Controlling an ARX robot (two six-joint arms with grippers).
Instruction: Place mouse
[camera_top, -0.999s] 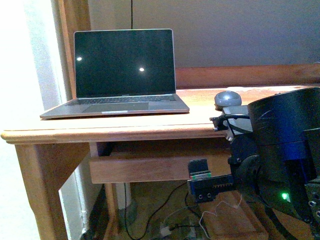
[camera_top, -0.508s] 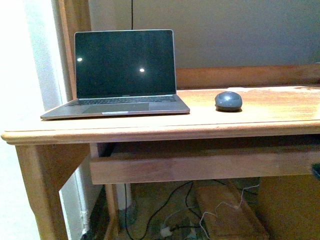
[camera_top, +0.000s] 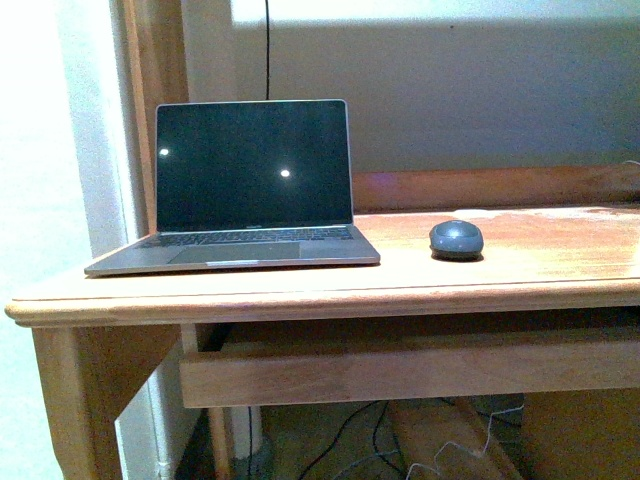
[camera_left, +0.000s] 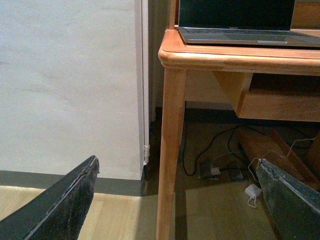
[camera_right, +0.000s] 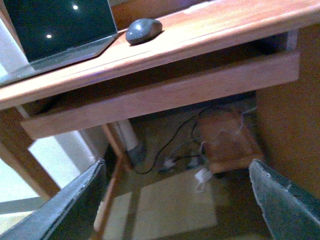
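The mouse (camera_top: 456, 239) lay on the wooden desk (camera_top: 560, 275), flat on its underside with the domed top up. It was to the right of the laptop (camera_top: 250, 185), near it but not touching, with a strip of bare wood between them. Nothing held the mouse and nothing touched it. It sat a little back from the front edge of the desk, closer to the edge than to the back rail.

The laptop was open, its dark screen upright, with two small light spots reflected on it. It stood near the left end of the desk, beside the white wall.

In the front view neither arm was visible. In the left wrist view the left gripper (camera_left: 175, 202) hung low beside the desk leg (camera_left: 169, 150), above the floor, and its two dark fingers (camera_left: 65, 200) stood far apart at the two sides of the picture, with nothing between them. In the right wrist view the right gripper (camera_right: 182, 200) was under the level of the desk top, in front of the desk, and its fingers (camera_right: 280, 200) were also spread wide and held nothing. From there the mouse (camera_right: 143, 30) was seen on the desk top, well away from this gripper.

Under the desk lay some cables (camera_right: 185, 150) and a wooden block (camera_right: 227, 140) on the floor.
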